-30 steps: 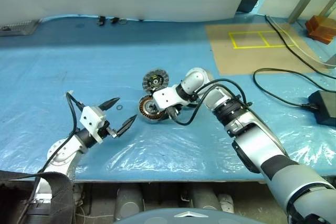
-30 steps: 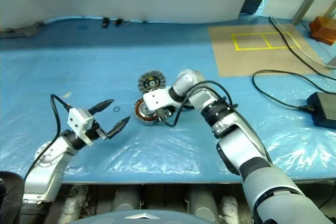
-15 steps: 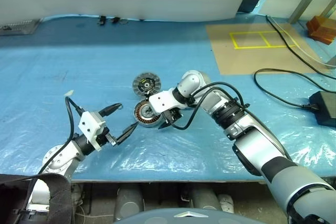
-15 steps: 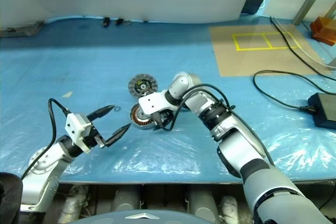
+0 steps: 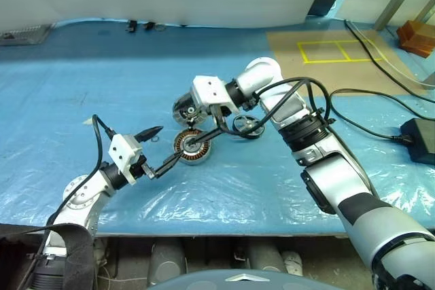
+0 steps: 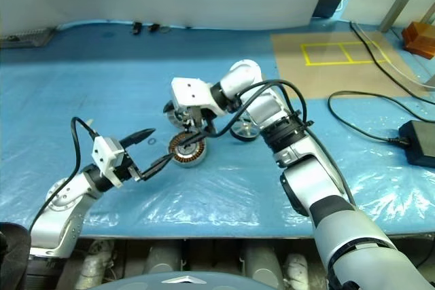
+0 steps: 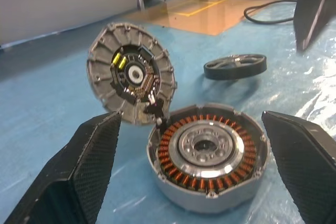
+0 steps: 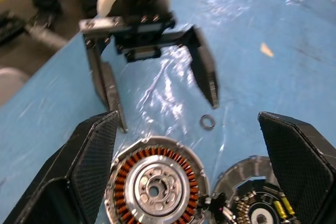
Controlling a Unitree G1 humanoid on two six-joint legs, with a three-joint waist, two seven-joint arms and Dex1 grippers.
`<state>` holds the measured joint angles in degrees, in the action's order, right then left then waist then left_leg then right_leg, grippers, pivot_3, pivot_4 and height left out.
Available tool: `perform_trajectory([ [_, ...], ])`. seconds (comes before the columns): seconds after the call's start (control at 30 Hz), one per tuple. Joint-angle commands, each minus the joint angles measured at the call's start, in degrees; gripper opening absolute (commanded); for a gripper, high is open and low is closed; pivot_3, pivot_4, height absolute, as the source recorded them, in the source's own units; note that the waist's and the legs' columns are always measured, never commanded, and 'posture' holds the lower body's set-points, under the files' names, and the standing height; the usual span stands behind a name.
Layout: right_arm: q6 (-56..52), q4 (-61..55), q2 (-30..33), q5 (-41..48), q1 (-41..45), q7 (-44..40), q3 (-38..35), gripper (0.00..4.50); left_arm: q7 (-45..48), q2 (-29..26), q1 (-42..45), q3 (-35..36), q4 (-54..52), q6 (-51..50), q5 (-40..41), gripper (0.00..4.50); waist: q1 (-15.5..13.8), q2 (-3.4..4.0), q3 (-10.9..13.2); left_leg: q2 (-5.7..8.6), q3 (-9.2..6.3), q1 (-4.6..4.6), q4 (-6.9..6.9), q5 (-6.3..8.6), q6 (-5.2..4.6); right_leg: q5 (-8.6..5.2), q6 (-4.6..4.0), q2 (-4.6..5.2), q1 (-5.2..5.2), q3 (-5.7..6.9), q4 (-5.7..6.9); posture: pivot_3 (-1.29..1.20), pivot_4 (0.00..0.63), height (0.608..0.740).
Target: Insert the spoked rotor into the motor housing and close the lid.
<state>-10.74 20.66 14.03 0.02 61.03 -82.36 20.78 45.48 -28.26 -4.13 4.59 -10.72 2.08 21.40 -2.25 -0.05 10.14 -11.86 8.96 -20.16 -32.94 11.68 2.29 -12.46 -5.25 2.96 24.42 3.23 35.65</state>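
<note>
The motor housing [image 5: 190, 147] lies open on the blue sheet, its copper windings ringing a silver metal hub [image 7: 207, 153]. Its lid [image 7: 131, 72] stands tilted up at the far side, segmented inner face showing. The spoked rotor [image 5: 248, 125] lies flat on the sheet just right of the housing. My left gripper [image 5: 166, 144] is open at the housing's left side and holds nothing. My right gripper [image 5: 192, 127] hangs open above the housing and lid, pointing left and down, with nothing between its fingers [image 8: 89, 166].
A small dark ring [image 8: 208, 122] lies on the sheet left of the housing. Black cables [image 5: 367, 100] and a power adapter [image 5: 418, 137] sit at the right. A cardboard sheet with yellow tape [image 5: 326, 59] lies at the back right. Small dark parts [image 5: 139, 26] rest at the back edge.
My right gripper has opened and risen from the housing to above it. The rotor now shows on the sheet beside that arm. The left gripper has stayed in place.
</note>
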Motion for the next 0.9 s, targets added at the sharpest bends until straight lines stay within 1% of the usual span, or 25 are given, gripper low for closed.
perform_trajectory([
  [0.03, -3.7, -2.2, 0.7, 3.8, -0.7, 4.3, -5.0, 4.46, 0.6, -1.5, -1.0, 3.2, 1.1, 1.3, 0.5, 4.50, -0.1, 0.00, 0.0, 0.01, 0.00, 0.02, 0.00, 0.05, 0.09, 0.00, 0.00, 0.00, 0.00, 0.00, 0.01, 0.00, 0.150, 0.740],
  [0.07, -4.0, -2.6, 1.0, 4.3, -1.5, 5.8, -6.0, 4.46, 0.3, -1.6, -0.9, 3.8, 1.6, 1.3, 0.4, 4.50, -0.1, -0.01, 0.0, 0.01, 0.00, 0.02, -0.01, 0.09, 0.16, 0.00, 0.00, 0.00, -0.01, 0.00, 0.01, 0.00, 0.150, 0.740],
  [0.13, -3.0, -3.3, 1.2, 3.9, -5.1, 13.0, -9.2, 4.46, -2.1, -0.6, 0.4, 5.2, 4.3, 1.2, 0.0, 4.50, -0.4, -0.02, 0.0, 0.02, 0.00, 0.03, -0.04, 0.10, 0.17, 0.00, 0.01, 0.01, -0.03, 0.00, 0.02, 0.00, 0.150, 0.740],
  [0.2, -4.3, -5.9, 1.4, 4.5, -8.5, 16.6, -10.9, 4.46, -2.8, -0.3, 0.8, 5.3, 5.5, 1.4, -0.7, 4.50, -0.5, -0.04, 0.0, 0.04, -0.02, 0.06, -0.06, 0.10, 0.18, 0.00, 0.02, 0.02, -0.10, 0.00, 0.01, 0.00, 0.150, 0.740],
  [0.27, -6.6, -12.4, 2.6, 5.7, -15.8, 18.7, -12.1, 4.46, -3.3, -0.3, 1.8, 4.3, 7.6, 3.0, -2.9, 4.50, -0.7, -0.09, 0.0, 0.07, -0.04, 0.03, -0.05, 0.08, 0.22, 0.01, 0.03, 0.03, -0.11, 0.00, -0.03, 0.00, 0.150, 0.740],
  [0.33, -5.7, -18.0, 3.5, 5.3, -22.8, 22.5, -13.1, 4.46, -3.8, -0.2, 3.4, 3.6, 10.0, 4.8, -5.1, 4.50, -0.8, -0.12, -0.1, 0.07, -0.10, 0.02, 0.02, 0.06, 0.22, -0.01, 0.06, 0.02, -0.14, 0.00, -0.12, 0.00, 0.150, 0.740],
  [0.37, -3.8, -19.7, 2.8, 5.8, -25.5, 24.7, -14.2, 4.46, -3.7, -0.1, 4.3, 3.7, 11.0, 5.0, -5.0, 4.50, -0.7, -0.11, -0.1, 0.07, -0.11, 0.01, 0.04, 0.04, 0.23, -0.02, 0.09, 0.01, -0.14, 0.00, -0.13, 0.00, 0.150, 0.740],
  [0.4, -6.0, -22.4, 3.5, 6.3, -28.5, 25.8, -14.6, 4.46, -3.3, -0.1, 5.7, 4.0, 12.6, 5.1, -4.5, 4.50, -0.6, -0.12, 0.0, 0.08, -0.12, 0.01, 0.08, 0.03, 0.23, -0.03, 0.10, 0.01, -0.12, 0.00, -0.14, 0.00, 0.150, 0.740],
  [0.43, -9.3, -25.1, 4.3, 8.6, -31.0, 25.3, -15.1, 4.46, -2.9, -0.1, 7.0, 4.2, 14.3, 5.2, -4.3, 4.50, -0.6, -0.12, 0.0, 0.08, -0.11, 0.01, 0.09, 0.04, 0.24, -0.03, 0.11, 0.01, -0.12, 0.00, -0.13, 0.00, 0.150, 0.740],
  [0.5, -13.9, -29.8, 5.5, 11.4, -35.1, 25.6, -15.9, 4.46, -3.1, -0.4, 9.4, 3.8, 18.0, 5.8, -5.7, 4.50, -0.3, -0.12, 0.0, 0.09, -0.15, 0.05, 0.10, 0.05, 0.25, -0.03, 0.12, 0.00, -0.13, 0.00, -0.11, 0.00, 0.150, 0.740],
  [0.6, -15.0, -33.6, 7.5, 12.8, -38.9, 25.9, -15.5, 4.46, -3.5, 0.2, 11.3, 3.4, 20.9, 5.8, -6.2, 4.50, 0.0, -0.13, -0.1, 0.11, -0.28, 0.09, 0.10, 0.08, 0.22, -0.02, 0.18, 0.00, -0.26, -0.03, -0.12, 0.00, 0.150, 0.740],
  [0.7, -13.4, -33.5, 9.7, 11.7, -41.6, 26.5, -14.4, 4.46, -3.5, 0.6, 12.2, 2.5, 23.2, 5.8, -7.3, 4.50, -0.2, -0.13, -0.1, 0.11, -0.26, 0.12, 0.10, 0.08, 0.22, -0.20, 0.50, 0.00, -0.31, -0.04, -0.15, 0.00, 0.150, 0.740],
  [0.77, -12.9, -33.2, 10.5, 11.5, -42.8, 27.4, -14.2, 4.46, -4.5, 1.1, 12.0, 2.2, 23.6, 5.2, -7.8, 4.50, -0.3, -0.14, -0.1, 0.13, -0.25, 0.13, 0.10, 0.08, 0.22, -0.16, 0.47, 0.02, -0.30, -0.03, -0.20, 0.00, 0.150, 0.740],
  [0.8, -13.3, -33.3, 10.5, 11.9, -43.0, 28.1, -14.4, 4.46, -5.0, 1.4, 11.9, 1.9, 23.7, 4.5, -8.2, 4.50, -0.3, -0.14, -0.1, 0.14, -0.25, 0.12, 0.10, 0.08, 0.22, -0.02, 0.25, 0.02, -0.29, -0.03, -0.24, 0.00, 0.150, 0.740],
  [0.9, -14.0, -33.7, 10.7, 12.8, -43.2, 29.0, -14.3, 4.46, -5.7, 1.2, 11.5, -0.5, 24.2, 3.5, -11.6, 4.50, -0.3, -0.14, -0.1, 0.14, -0.28, 0.07, 0.12, 0.08, 0.22, -0.01, 0.24, 0.02, -0.29, -0.02, -0.26, 0.00, 0.150, 0.740],
])
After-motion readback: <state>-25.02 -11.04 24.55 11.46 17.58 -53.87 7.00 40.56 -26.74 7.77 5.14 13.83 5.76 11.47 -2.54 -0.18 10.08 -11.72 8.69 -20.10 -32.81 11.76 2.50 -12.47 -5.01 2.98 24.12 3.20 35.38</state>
